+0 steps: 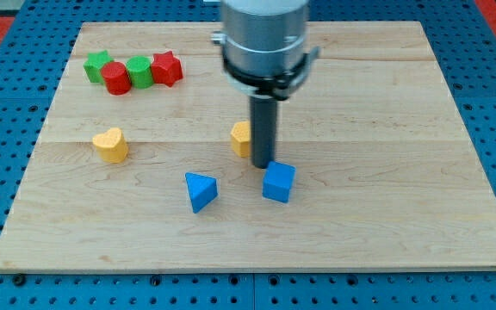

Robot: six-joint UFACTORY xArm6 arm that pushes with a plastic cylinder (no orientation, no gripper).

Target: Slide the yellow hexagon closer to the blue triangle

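Note:
The yellow hexagon lies near the board's middle, half hidden behind my rod. The blue triangle lies below it and to the left, a short gap away. My tip stands just right of the hexagon, touching or nearly touching it, and just above the blue cube.
A yellow heart lies at the left. A row at the top left holds a green star, a red cylinder, a green cylinder and a red star. The wooden board sits on a blue surface.

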